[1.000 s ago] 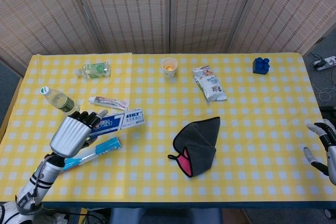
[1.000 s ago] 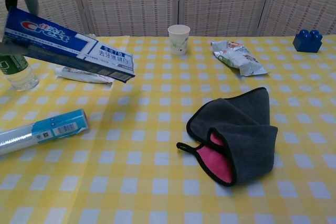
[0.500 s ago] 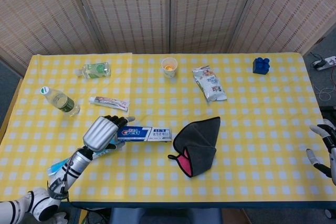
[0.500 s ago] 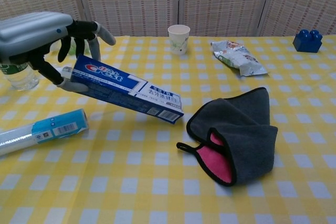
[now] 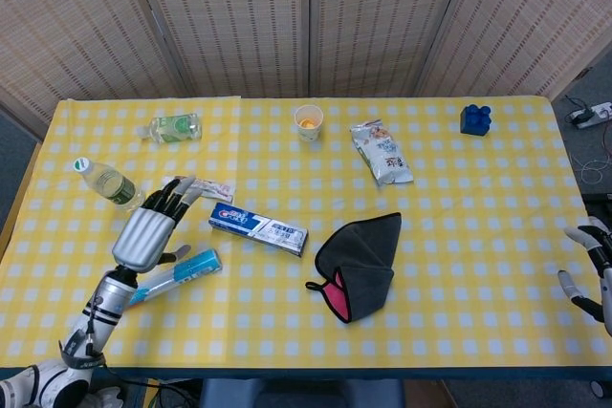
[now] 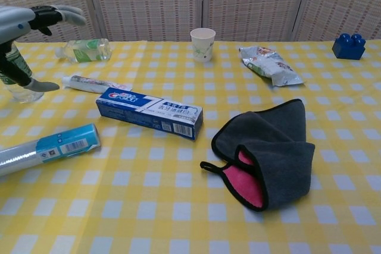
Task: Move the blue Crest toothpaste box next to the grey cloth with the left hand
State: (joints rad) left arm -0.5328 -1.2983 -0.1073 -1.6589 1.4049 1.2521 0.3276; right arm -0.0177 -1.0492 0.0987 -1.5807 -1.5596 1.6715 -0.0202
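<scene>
Toothpaste box (image 5: 258,228) lies at frame centre, just beside the grey cloth (image 5: 361,262) (apparently delivered); the left hand (image 5: 150,228), fingers spread and empty, hovers lower left.

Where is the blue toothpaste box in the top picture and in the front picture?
Head view: the toothpaste box lies flat left of the middle, just left of the grey cloth.
Chest view: the toothpaste box lies left of the middle, with a small gap before the grey cloth.
Shared landmark: the paper cup stands behind the box in both.
</scene>
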